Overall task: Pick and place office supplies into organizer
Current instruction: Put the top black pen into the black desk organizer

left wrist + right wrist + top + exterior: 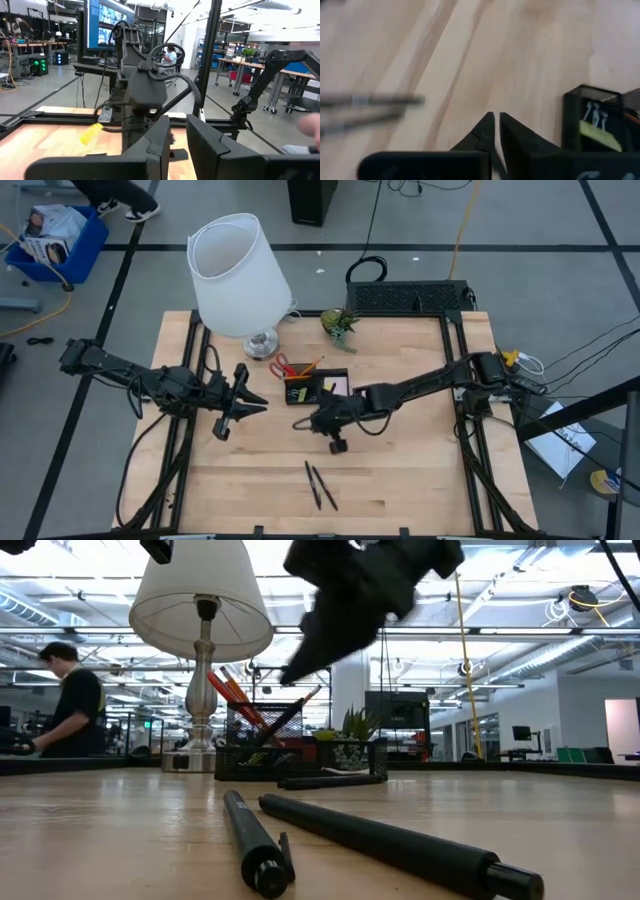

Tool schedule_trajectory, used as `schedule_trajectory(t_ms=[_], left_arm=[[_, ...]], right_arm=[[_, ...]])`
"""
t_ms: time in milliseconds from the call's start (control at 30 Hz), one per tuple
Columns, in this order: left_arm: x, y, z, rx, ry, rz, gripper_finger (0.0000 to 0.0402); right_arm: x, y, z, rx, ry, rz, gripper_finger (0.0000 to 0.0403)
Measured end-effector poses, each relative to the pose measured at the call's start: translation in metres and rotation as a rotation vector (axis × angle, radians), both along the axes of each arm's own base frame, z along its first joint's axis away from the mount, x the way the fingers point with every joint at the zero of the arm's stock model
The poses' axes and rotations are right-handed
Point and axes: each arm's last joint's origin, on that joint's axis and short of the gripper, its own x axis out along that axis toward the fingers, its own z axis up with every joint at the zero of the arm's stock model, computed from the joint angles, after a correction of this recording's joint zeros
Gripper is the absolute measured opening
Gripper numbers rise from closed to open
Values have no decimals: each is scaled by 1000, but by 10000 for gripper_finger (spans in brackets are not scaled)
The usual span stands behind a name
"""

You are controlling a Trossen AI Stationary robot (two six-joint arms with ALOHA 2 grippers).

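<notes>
Nearest the front edge of the bench (400, 480) lie two black pens (320, 485), side by side and close together, slightly angled, not yet put away; in the low view they sprawl across the foreground. Just behind them, over the middle of the bench, the right claw (312, 423) hangs above the wood with its fingers clenched almost together and nothing between them, as its own wrist view shows. It sits between the pens and the organizer (318, 389), so the step in hand looks like the start of a fetch for one of the pens. That next move would call for the claw to spread its fingers, swing toward the front edge, line up across one pen's barrel and come down without nudging its neighbour, since the two lie so close. The left claw (240, 406) waits over the left part of the bench, fingers nearly together and empty. Farther back, toward the middle of the far edge, the organizer already holds goods: orange pencils (305, 369) and red-handled scissors (285, 366) stand in its taller left compartment, a pink sticky-note pad (338, 386) lies in the right part, and the right wrist view shows small clips (594, 116) above something yellow in a corner compartment.
</notes>
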Motion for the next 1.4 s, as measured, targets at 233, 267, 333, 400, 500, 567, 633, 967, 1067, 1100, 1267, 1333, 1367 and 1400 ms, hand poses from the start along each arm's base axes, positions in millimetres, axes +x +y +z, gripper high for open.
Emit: schedule_trajectory(t_ms=[233, 267, 333, 400, 500, 567, 633, 967, 1067, 1100, 1267, 1333, 1367, 1400], left_arm=[[0, 0, 0, 4, 0, 6, 67], [0, 0, 0, 6, -2, 8, 67], [0, 0, 0, 14, -5, 10, 67], [0, 0, 0, 24, -7, 12, 67], [0, 0, 0, 28, -6, 12, 67], [0, 0, 0, 29, -6, 13, 67], [0, 0, 0, 30, -4, 12, 67], [0, 0, -1, 25, 10, 11, 67], [0, 0, -1, 25, 11, 11, 67], [0, 0, -2, 25, 11, 11, 67], [0, 0, -1, 26, 11, 12, 67], [0, 0, -1, 26, 10, 12, 67], [0, 0, -1, 25, 10, 12, 67], [0, 0, -1, 25, 10, 12, 67]], right_arm=[[-8, -3, -30, -84, 208, 97, 72], [-9, -3, -37, -118, 237, 103, 83], [-5, 0, -45, -165, 226, 113, 104], [-4, 4, -46, -179, 209, 120, 123], [-1, 7, -49, -202, 195, 146, 146], [-2, 6, -52, -225, 207, 132, 155], [1, 4, -49, -238, 171, 135, 160], [10, -7, -63, -204, 156, 145, 149], [10, -9, -73, -186, 194, 151, 149], [10, -9, -74, -187, 198, 149, 149], [9, -14, -76, -187, 224, 142, 146], [9, -16, -76, -180, 226, 143, 138], [9, -17, -77, -172, 227, 149, 133], [9, -18, -77, -166, 228, 154, 127]])
